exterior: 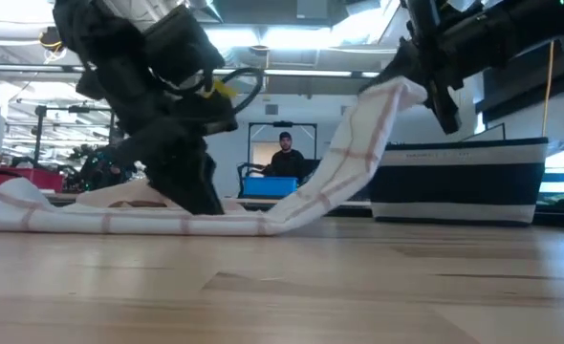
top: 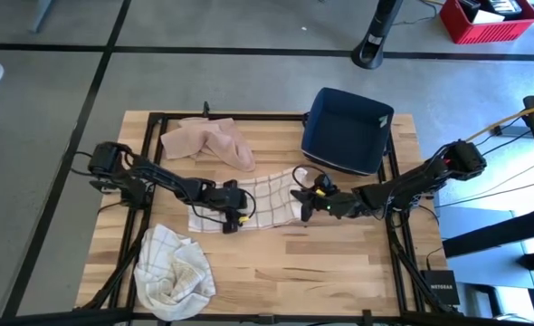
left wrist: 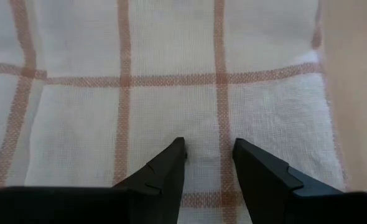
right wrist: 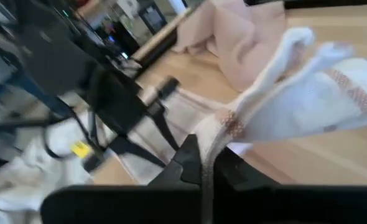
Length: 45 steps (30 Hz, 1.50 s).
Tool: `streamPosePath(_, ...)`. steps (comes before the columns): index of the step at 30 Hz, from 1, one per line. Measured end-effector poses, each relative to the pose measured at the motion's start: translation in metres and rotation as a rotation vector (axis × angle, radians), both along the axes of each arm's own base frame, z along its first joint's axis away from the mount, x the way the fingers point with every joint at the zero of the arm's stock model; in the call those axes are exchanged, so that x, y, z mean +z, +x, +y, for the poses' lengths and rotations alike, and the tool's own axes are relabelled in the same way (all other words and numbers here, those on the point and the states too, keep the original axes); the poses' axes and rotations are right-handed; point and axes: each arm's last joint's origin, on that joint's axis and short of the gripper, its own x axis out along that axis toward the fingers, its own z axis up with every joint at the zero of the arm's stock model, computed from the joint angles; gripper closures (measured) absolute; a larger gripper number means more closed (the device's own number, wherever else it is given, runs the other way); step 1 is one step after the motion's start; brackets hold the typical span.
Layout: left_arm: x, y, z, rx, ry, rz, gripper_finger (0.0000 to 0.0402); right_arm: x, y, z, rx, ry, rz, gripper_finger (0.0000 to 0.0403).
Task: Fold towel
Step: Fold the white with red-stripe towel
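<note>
**Right fingers clamped on towel edge, left fingers parted and pinning cloth**

Fingers first: my right gripper [top: 300,196] is shut tight on the right edge of the checked towel [top: 265,201], and my left gripper [top: 237,220] has its fingers [left wrist: 165,171] apart, tips pressed down onto the cloth, nothing between them.

Largest to smallest:

- Wooden table [top: 339,263], whole work area, both my arms reach in from the sides toward the middle.
- Navy bin [top: 347,129], far right of the table, well apart from the fold, not involved.
- Checked towel, mid-table between my two grippers. Left part lies flat; the right edge is lifted off the wood, rising in a slope in the low view [exterior: 339,172]. Held up so it can travel over the flat part, I judge.
- Crumpled white checked cloth [top: 172,267], near left corner, waiting.
- Pink cloth [top: 211,140], far left-centre, bunched, just beyond the towel's far edge.
- My right gripper: pinched edge droops either side of the closed tips in the right wrist view [right wrist: 283,93].
- My left gripper: sits on the towel's near left portion as an anchor, so the cloth should not slide when the right side is pulled over. Judged step: first fold underway, not yet laid down.
</note>
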Motion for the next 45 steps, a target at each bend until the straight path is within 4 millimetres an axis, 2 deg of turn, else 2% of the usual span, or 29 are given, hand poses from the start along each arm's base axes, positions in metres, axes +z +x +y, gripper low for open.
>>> streamPosePath(5, -0.013, 0.013, -0.001, 0.0, -0.012, -0.091, 0.027, -0.004, 0.018, 0.001, -0.012, 0.022, -0.085, 0.0393)
streamPosePath(9, -0.015, 0.021, -0.002, 0.007, -0.028, -0.183, 0.027, -0.003, 0.043, 0.003, -0.002, -0.004, -0.112, 0.0396)
streamPosePath(13, -0.013, 0.022, -0.002, 0.025, -0.024, -0.2, 0.027, 0.004, 0.072, 0.005, 0.059, -0.044, -0.106, 0.039)
streamPosePath(16, -0.004, 0.019, -0.003, 0.013, -0.056, -0.199, 0.027, 0.013, 0.089, 0.006, 0.109, -0.086, -0.115, 0.0392)
streamPosePath(20, 0.032, 0.004, -0.003, -0.009, -0.12, -0.165, 0.027, 0.026, 0.097, 0.008, 0.14, -0.124, -0.126, 0.0394)
streamPosePath(22, 0.047, -0.013, -0.003, 0.024, -0.145, -0.087, 0.027, 0.027, 0.098, 0.008, 0.136, -0.14, -0.12, 0.0392)
streamPosePath(26, 0.062, -0.053, -0.009, 0.142, -0.215, 0.086, 0.027, 0.029, 0.098, 0.008, 0.145, -0.133, -0.125, 0.0393)
streamPosePath(28, 0.057, -0.069, -0.016, 0.189, -0.219, 0.12, 0.027, 0.029, 0.098, 0.008, 0.144, -0.132, -0.125, 0.0395)
streamPosePath(31, 0.039, -0.087, -0.025, 0.252, -0.206, 0.126, 0.027, 0.028, 0.099, 0.008, 0.139, -0.119, -0.13, 0.0395)
streamPosePath(36, 0.008, -0.108, -0.034, 0.318, -0.199, 0.097, 0.027, 0.012, 0.111, 0.01, 0.128, -0.064, -0.121, 0.0394)
streamPosePath(39, 0.0, -0.114, -0.035, 0.338, -0.191, 0.046, 0.027, 0.006, 0.129, 0.015, 0.125, -0.051, -0.132, 0.0395)
streamPosePath(45, -0.001, -0.113, -0.038, 0.262, -0.14, 0.011, 0.027, -0.005, 0.175, 0.021, 0.127, -0.041, -0.13, 0.0392)
